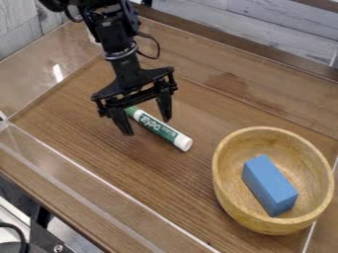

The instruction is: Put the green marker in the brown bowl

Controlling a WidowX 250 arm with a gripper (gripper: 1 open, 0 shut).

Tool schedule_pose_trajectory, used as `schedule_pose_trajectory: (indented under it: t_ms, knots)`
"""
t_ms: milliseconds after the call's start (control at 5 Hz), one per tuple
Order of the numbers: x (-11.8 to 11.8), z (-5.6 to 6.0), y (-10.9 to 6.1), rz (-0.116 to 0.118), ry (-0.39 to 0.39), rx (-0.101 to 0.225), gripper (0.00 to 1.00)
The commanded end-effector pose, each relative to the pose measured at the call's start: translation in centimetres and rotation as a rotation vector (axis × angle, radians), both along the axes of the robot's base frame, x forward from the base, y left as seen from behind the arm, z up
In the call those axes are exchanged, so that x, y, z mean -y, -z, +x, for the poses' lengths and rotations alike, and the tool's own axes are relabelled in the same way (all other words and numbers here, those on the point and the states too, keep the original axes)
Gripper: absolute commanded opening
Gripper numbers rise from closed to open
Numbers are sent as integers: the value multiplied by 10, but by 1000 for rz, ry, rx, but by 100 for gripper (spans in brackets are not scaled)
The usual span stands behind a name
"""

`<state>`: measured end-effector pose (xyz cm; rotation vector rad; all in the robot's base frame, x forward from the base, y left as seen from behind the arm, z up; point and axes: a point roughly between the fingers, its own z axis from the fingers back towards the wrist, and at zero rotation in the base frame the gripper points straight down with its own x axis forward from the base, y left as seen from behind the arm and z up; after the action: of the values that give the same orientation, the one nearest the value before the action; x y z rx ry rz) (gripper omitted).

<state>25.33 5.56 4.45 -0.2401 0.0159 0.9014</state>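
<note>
Your desk [79, 148] is dark wood-grain with a glossy sheen, edged by a clear raised border along the near side, and a pale plank surface runs behind it at 1 o'clock. Starting at 10 o'clock, the black arm reaches down from the top left corner, pointing steeply at the surface. Your claw [138, 111] stands wide apart, its dark fingers [111, 106] spread to either side of the green marker's capped end and gripping nothing. The green marker [161, 128] lies flat on the desk near the middle of the view, slanting from its green cap at 10 o'clock to its white end at 4 o'clock; the cap sits right under the claw, though you cannot tell whether the fingertips touch it. Further right, at 4 o'clock, the brown bowl [227, 148] sits upright on the desk, apart from the marker. Inside it rests a blue block [270, 184].
</note>
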Motion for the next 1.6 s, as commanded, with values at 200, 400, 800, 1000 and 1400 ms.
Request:
schedule_pose_trajectory:
  t_ms: [200,400,800,1000,1400]
  knots:
    - [8,9,2,17,-21,45,100]
    - [12,11,9,18,-31,44,100]
    - [17,13,14,36,-19,45,0]
    - [17,15,14,60,2,52,0]
    - [15,18,13,116,46,67,0]
